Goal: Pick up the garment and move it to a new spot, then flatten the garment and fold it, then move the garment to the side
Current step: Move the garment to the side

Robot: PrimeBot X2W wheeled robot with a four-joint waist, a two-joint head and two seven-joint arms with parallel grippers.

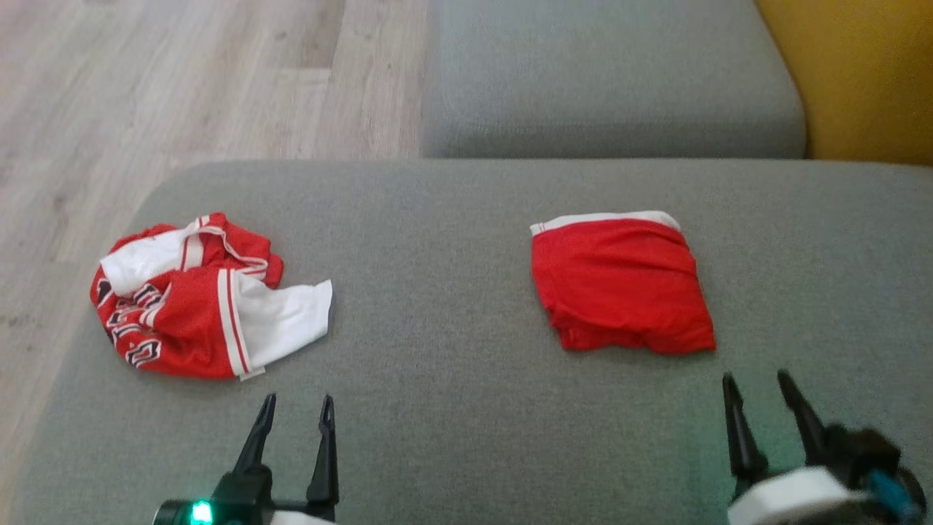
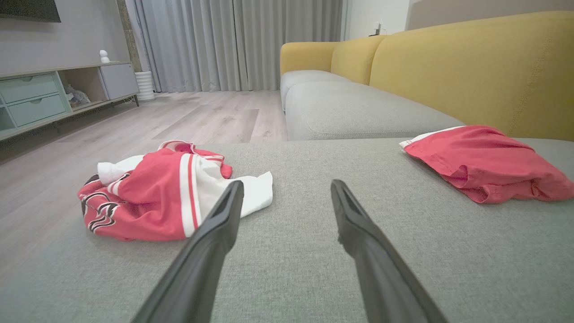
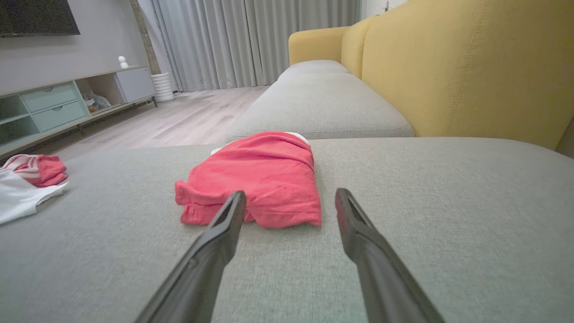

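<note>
The crumpled garment (image 1: 204, 299) was laid leftward on the sofa cushion (image 1: 452, 408), folded shorts (image 1: 619, 284) rightward. The left tool (image 1: 299, 399) and right tool (image 1: 755, 376) were held spread, empty. A cabinet (image 2: 36, 98) was shown from the wrists.

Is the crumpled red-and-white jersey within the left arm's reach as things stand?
Probably yes: the left gripper, fingers open, sits near the crumpled red-and-white jersey, only bare grey cushion between.
</note>
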